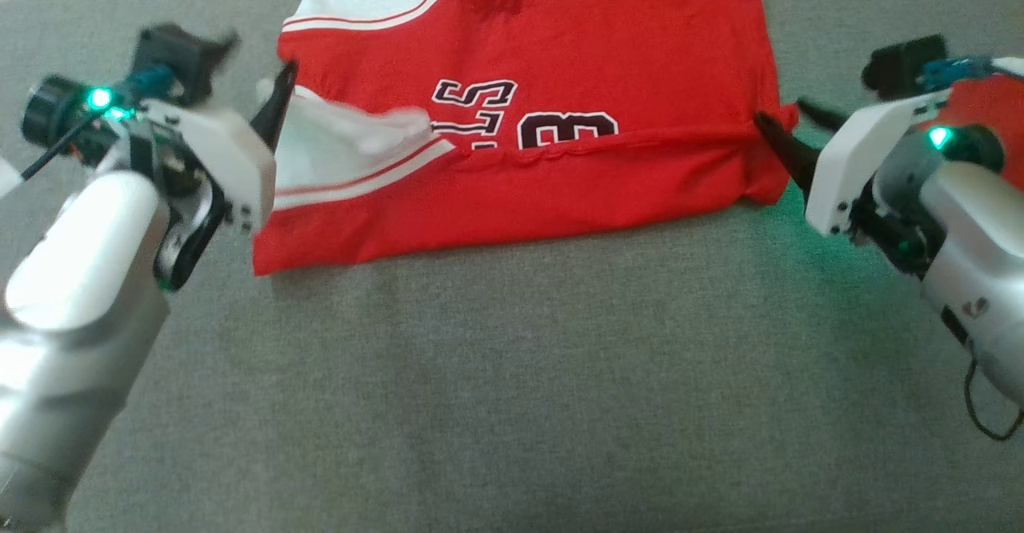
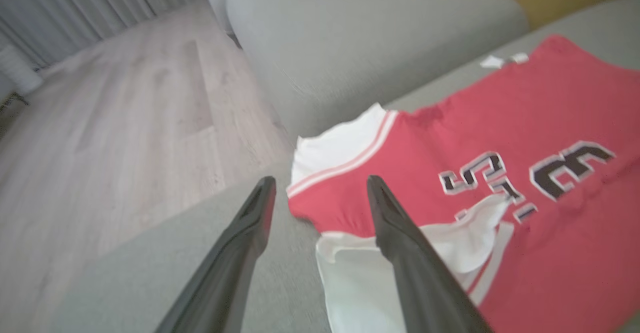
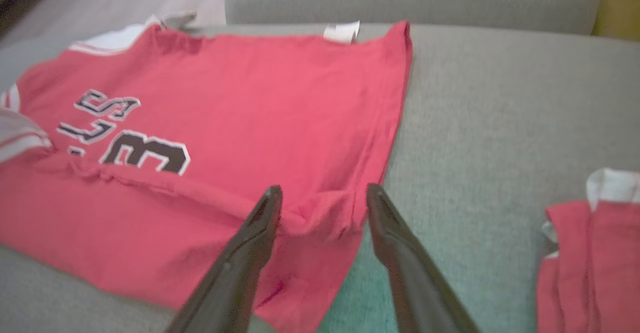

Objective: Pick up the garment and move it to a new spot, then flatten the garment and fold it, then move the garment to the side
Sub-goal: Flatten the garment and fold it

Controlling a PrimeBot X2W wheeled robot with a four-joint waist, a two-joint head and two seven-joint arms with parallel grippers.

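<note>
The garment (image 1: 560, 61) is a red jersey with white sleeves and dark numbers, lying on the grey cushion (image 1: 512, 373). Its near edge is folded up over the middle, and a white sleeve (image 1: 336, 137) is tucked across the fold at the left. My left gripper (image 1: 276, 109) hovers at the garment's left edge. In the left wrist view that gripper (image 2: 320, 183) is open, one finger over the sleeve (image 2: 360, 273) and the other over bare cushion. My right gripper (image 1: 780, 113) stands open at the right end of the fold. A ridge of red cloth (image 3: 320, 213) lies between its fingers (image 3: 324, 190).
A second red and white garment (image 3: 585, 253) lies on the cushion to my right. Beyond the jersey runs another grey cushion (image 2: 375, 38), with wooden floor (image 2: 125, 98) off the left side. A wide stretch of grey cushion lies in front of the jersey.
</note>
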